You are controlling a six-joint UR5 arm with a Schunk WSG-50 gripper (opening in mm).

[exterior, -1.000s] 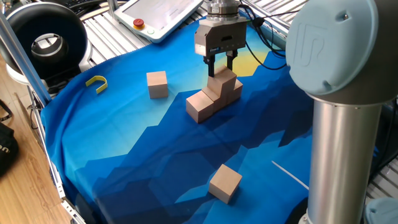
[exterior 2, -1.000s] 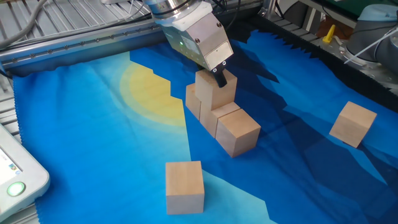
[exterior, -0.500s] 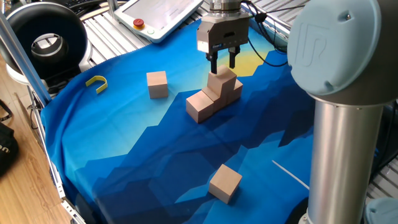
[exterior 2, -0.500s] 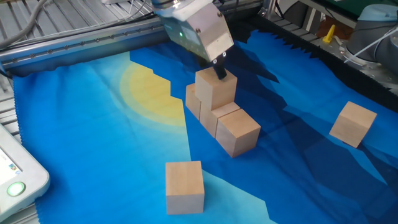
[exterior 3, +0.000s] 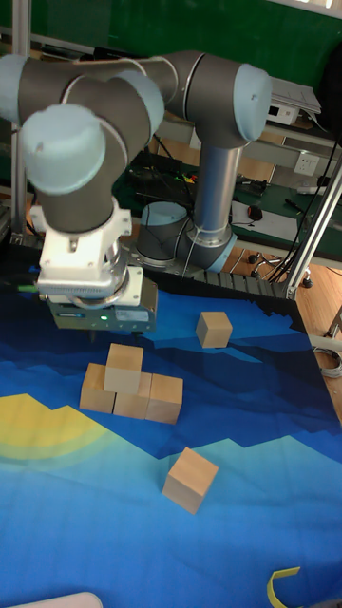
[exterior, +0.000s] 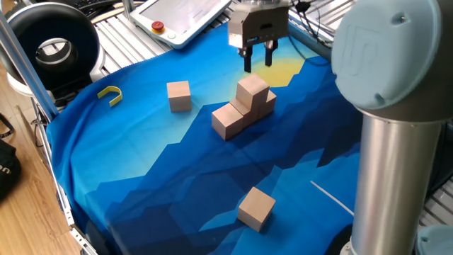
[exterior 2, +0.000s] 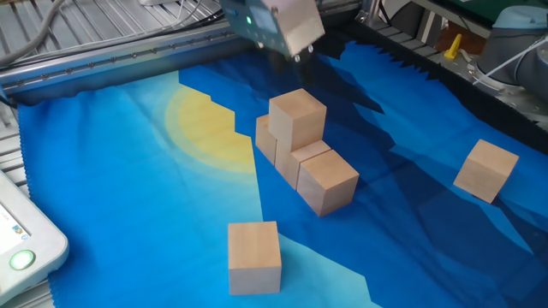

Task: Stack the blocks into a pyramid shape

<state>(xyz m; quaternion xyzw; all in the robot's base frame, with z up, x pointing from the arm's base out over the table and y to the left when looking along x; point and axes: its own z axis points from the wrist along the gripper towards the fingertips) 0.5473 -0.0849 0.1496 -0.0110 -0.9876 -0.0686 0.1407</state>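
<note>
Three tan blocks form a row on the blue cloth, from the near block [exterior: 228, 120] [exterior 2: 328, 181] to the far one [exterior: 267, 106] [exterior 2: 265, 137]. A fourth block [exterior: 253, 91] [exterior 2: 297, 117] [exterior 3: 123, 368] rests on top of that row. My gripper [exterior: 258, 64] [exterior 2: 299, 55] hangs open and empty a short way above the top block, touching nothing. Two more blocks lie loose: one [exterior: 179, 95] [exterior 2: 485, 169] [exterior 3: 214, 329] beside the row and another [exterior: 256, 208] [exterior 2: 253, 255] [exterior 3: 190, 480] near the cloth's front.
A small yellow hook-shaped piece [exterior: 110, 94] [exterior 3: 280, 584] lies at the cloth's edge. A teach pendant [exterior: 184, 18] and a black round device [exterior: 53, 49] sit beyond the cloth. The arm's grey column [exterior: 396, 142] stands at the right.
The gripper has risen straight up off the top block, which stays put on the row. No block moved.
</note>
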